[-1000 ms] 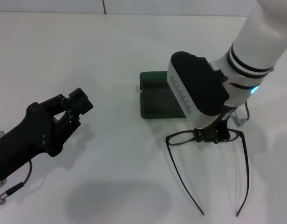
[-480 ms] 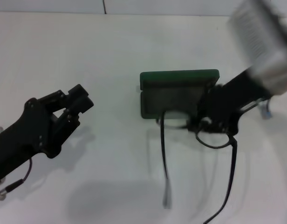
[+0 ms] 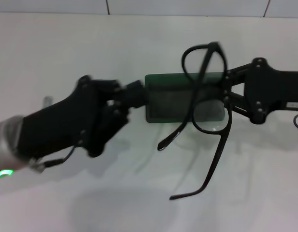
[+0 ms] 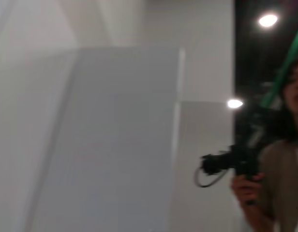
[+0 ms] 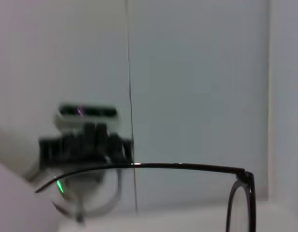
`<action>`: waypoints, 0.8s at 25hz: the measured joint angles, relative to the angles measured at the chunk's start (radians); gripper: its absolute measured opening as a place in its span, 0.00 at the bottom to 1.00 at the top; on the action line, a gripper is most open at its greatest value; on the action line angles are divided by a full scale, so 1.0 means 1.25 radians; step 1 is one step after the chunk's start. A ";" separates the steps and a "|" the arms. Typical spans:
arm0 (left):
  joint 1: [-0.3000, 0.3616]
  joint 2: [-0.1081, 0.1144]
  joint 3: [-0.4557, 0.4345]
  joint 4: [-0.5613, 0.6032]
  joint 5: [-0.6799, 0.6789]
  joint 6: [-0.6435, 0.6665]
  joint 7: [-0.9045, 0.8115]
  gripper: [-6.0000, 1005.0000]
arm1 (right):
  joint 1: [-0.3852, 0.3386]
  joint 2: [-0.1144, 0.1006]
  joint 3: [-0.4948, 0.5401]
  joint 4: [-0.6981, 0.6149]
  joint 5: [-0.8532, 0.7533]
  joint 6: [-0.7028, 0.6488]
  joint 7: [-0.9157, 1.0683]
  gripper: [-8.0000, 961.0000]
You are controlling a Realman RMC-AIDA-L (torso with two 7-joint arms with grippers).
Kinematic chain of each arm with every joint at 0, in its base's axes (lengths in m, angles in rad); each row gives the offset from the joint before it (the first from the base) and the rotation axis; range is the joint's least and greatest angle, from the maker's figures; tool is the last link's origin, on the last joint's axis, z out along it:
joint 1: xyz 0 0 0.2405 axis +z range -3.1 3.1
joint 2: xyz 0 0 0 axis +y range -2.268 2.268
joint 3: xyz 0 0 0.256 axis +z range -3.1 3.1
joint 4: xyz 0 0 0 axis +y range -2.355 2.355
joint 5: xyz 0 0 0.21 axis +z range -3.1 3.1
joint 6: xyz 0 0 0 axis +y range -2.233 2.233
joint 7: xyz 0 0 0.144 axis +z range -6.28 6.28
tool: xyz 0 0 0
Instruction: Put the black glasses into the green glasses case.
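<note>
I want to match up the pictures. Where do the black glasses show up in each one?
Head view: the black glasses hang right of centre, held by the right pincer over the green glasses case.
Left wrist view: not in it.
Right wrist view: one temple and a lens rim cross the lower part.
Shared landmark: the left pincer, also seen from the right wrist.

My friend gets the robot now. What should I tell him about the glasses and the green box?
Right gripper: shut on the black glasses, holding them in the air above the green glasses case, temples unfolded and hanging down.
Left gripper: at the case's left end; it is well above it, not touching.
Case: open on the table.
Done: glasses picked up.
Left: lower them into the case and let go.
</note>
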 joint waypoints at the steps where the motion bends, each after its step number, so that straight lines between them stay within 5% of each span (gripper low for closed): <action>1: -0.010 0.000 0.002 0.000 0.001 0.000 -0.005 0.06 | -0.004 0.000 -0.001 0.021 0.024 -0.011 -0.014 0.11; 8: -0.081 -0.004 0.048 -0.005 -0.009 0.000 -0.017 0.04 | 0.003 -0.002 0.003 0.153 0.085 -0.070 -0.080 0.11; 20: -0.090 -0.013 0.069 -0.035 -0.059 0.000 -0.010 0.04 | 0.080 -0.002 -0.022 0.237 0.067 -0.050 -0.089 0.11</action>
